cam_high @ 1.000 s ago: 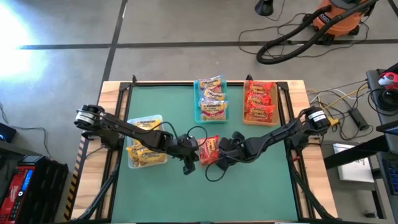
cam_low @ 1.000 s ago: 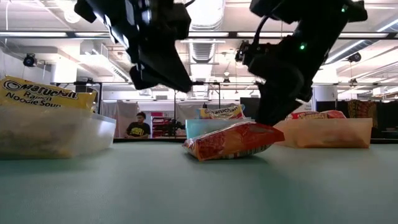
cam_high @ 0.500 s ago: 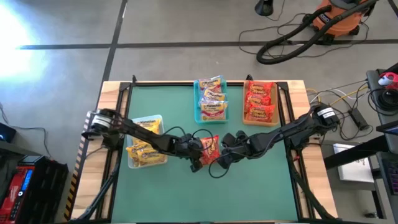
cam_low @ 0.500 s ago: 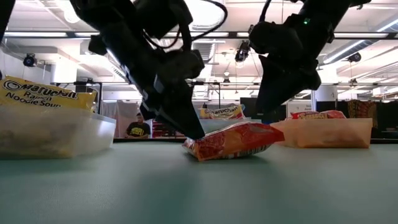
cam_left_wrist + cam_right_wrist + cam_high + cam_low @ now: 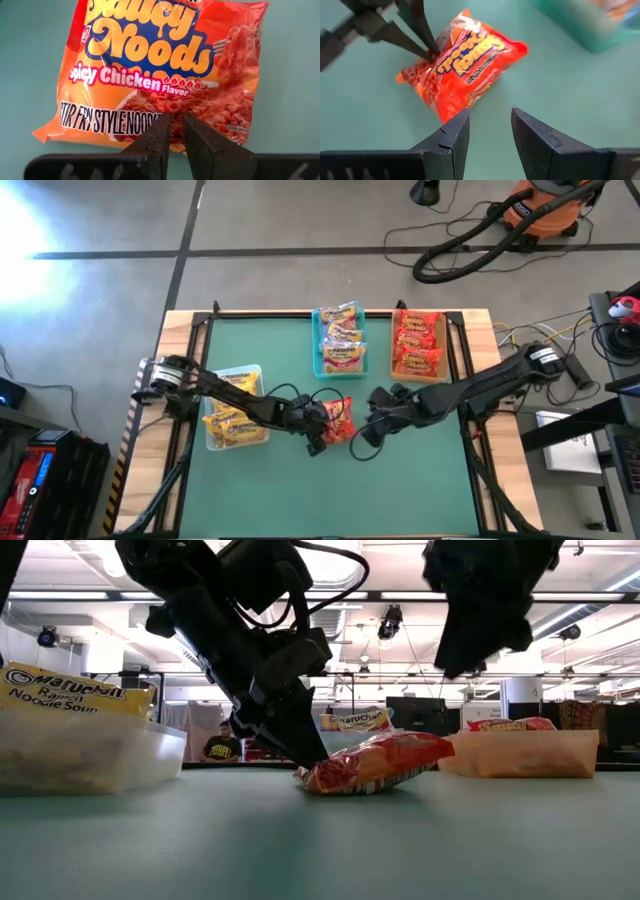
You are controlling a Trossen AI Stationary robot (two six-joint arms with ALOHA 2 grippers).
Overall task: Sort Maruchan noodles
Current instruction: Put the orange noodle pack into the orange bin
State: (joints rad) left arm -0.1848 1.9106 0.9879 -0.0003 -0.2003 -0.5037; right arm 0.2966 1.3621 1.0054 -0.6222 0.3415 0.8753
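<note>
The left jaws [image 5: 173, 131] are pressed together, tips on the edge of a red packet [image 5: 340, 420] lying mid-table [image 5: 270, 490]. The right jaws [image 5: 489, 131] stand apart, empty, raised just beside it. Other packets fill three trays [image 5: 342, 367].

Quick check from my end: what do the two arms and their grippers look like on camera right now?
Both are dark, slim, jointed arms with pale silver collars at their bases. Black cables loop loosely off each wrist. The left gripper has two dark, tapered wedge fingers; the right gripper has two matching dark, flat-faced fingers. Pale markings are visible.
</note>
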